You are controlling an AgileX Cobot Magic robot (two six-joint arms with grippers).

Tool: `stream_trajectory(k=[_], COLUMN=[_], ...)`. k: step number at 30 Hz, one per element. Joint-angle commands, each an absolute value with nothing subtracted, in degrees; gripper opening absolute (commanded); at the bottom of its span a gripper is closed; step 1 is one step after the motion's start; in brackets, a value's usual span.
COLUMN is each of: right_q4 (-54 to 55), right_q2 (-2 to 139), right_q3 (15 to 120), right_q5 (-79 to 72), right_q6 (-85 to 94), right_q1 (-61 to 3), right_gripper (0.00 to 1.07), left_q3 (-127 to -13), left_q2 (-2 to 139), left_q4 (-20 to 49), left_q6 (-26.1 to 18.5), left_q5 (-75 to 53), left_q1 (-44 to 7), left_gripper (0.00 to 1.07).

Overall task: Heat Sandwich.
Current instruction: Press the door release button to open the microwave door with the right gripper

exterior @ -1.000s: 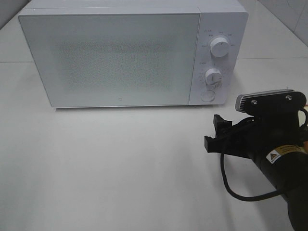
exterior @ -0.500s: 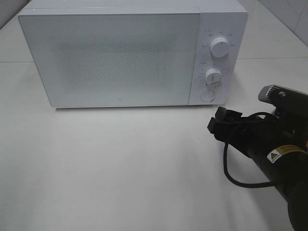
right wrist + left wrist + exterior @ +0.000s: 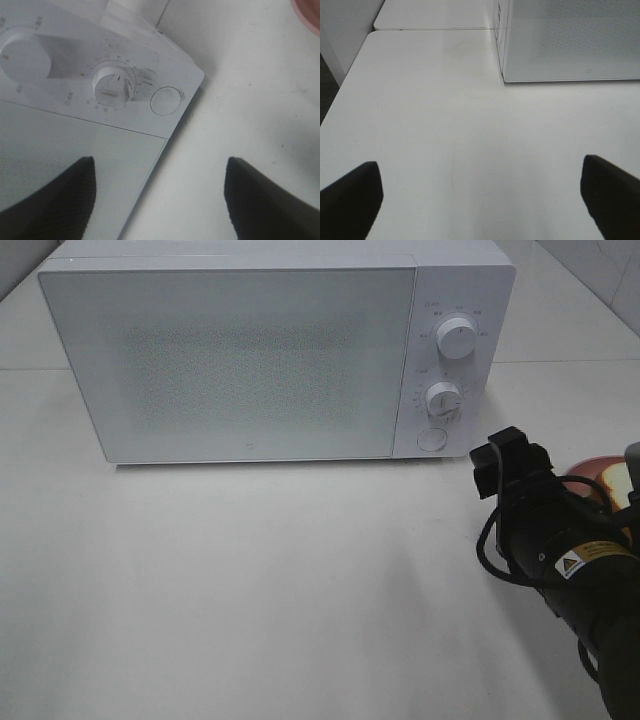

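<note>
The white microwave [image 3: 260, 350] stands at the back of the table with its door shut. My right gripper [image 3: 500, 456] hovers low in front of the microwave's lower right corner, open, with nothing between its fingers. In the right wrist view the right gripper [image 3: 160, 200] faces the control panel, where the lower knob [image 3: 114, 86] and a round button [image 3: 166, 100] show. A pink plate [image 3: 592, 466] peeks out behind the right arm, and its rim [image 3: 308, 12] also appears in the right wrist view. The sandwich is partly hidden by the arm. My left gripper [image 3: 480, 200] is open over bare table.
The upper knob [image 3: 456, 338] sits above the lower one [image 3: 443, 398] on the panel. The microwave's front left corner [image 3: 506, 75] is ahead of the left gripper. The table's left edge [image 3: 350, 75] drops off nearby. A black cable [image 3: 495, 550] loops from the right arm.
The right arm has turned its gripper in place near the microwave's lower right corner. The pink plate has come into view behind it.
</note>
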State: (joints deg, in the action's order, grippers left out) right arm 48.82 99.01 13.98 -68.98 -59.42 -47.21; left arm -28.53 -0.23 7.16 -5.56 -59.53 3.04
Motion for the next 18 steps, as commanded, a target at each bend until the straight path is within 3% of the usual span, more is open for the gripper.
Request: stream_trajectory(k=[1,8,11,12,13,15,18], right_q4=[48.8,48.8,48.8,48.8,48.8,48.4,48.0], right_q2=[99.0,99.0,99.0,99.0,99.0,99.0,99.0], right_q3=[14.0,14.0,14.0,14.0,14.0,14.0,14.0], right_q5=[-69.0,-68.6,-67.8,-67.4,-67.4,-66.8,-66.6], right_q6=[-70.6,-80.3,-81.8,-82.3,-82.3,-82.4,-82.4], right_q1=[-47.5,-47.5,-47.5,-47.5,-47.5,-47.5,-47.5], right_gripper=[0.65,0.43,0.24,0.12,0.12,0.00,0.00], left_q3=[-28.4,-28.4,-28.4,-28.4,-28.4,-28.4,-28.4], left_q2=[-1.8,-1.8,-1.8,-1.8,-1.8,-1.8,-1.8], left_q4=[7.7,7.7,7.7,7.7,7.7,7.7,7.7], left_q6=[-5.4,-5.4,-5.4,-5.4,-5.4,-5.4,-5.4], left_q5=[-59.4,-59.4,-59.4,-59.4,-59.4,-59.4,-59.4], left_q1=[2.9,2.9,2.9,2.9,2.9,2.9,2.9], left_gripper=[1.01,1.01,1.01,1.01,1.01,1.01,1.01])
